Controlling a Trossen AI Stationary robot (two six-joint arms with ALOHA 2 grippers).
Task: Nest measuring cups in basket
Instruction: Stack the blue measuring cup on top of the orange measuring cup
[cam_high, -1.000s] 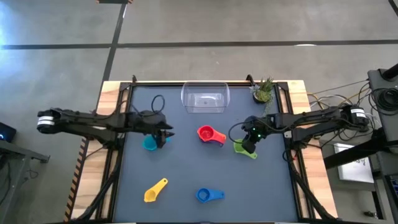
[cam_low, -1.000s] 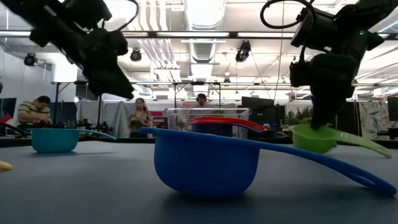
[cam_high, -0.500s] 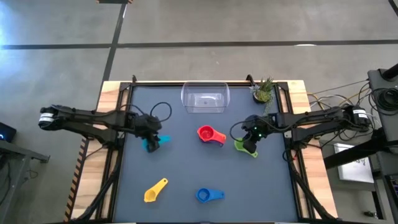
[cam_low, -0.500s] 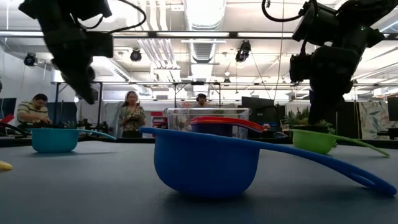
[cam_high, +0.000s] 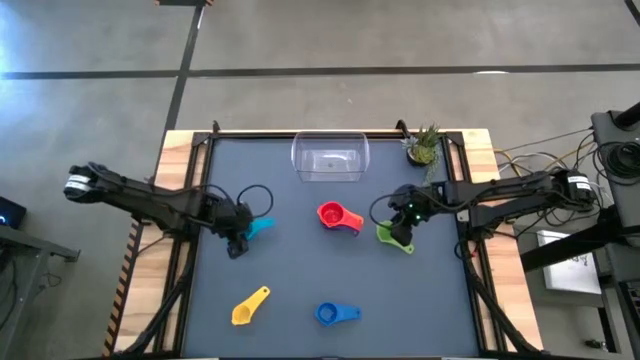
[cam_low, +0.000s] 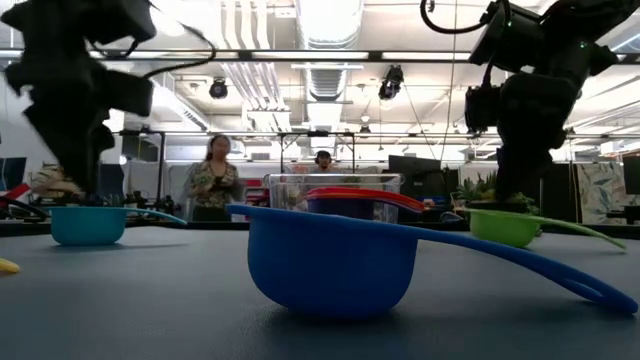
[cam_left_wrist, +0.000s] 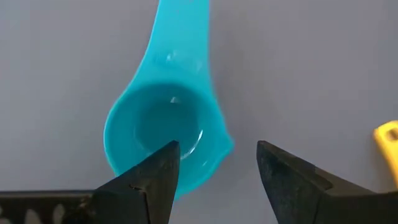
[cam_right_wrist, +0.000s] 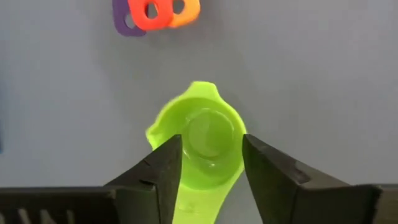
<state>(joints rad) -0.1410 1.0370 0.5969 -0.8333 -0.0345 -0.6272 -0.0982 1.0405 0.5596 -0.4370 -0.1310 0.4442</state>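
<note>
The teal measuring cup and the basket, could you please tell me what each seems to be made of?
The teal measuring cup looks like moulded plastic with a smooth, slightly glossy finish: small light glints show inside its bowl. The basket appears to be clear, hard plastic, since the dark table shows through its walls and its rim catches light.

Bare table (cam_high: 290, 270) lies open between the scattered cups; the plant (cam_high: 424, 146) stands clear of the basket's (cam_high: 330, 157) right side.

I see the dark tabletop (cam_high: 300, 280) from straight above; my low camera looks level across it. Both share the blue plastic measuring cup (cam_high: 335, 314) (cam_low: 335, 260), close to the low lens.
</note>
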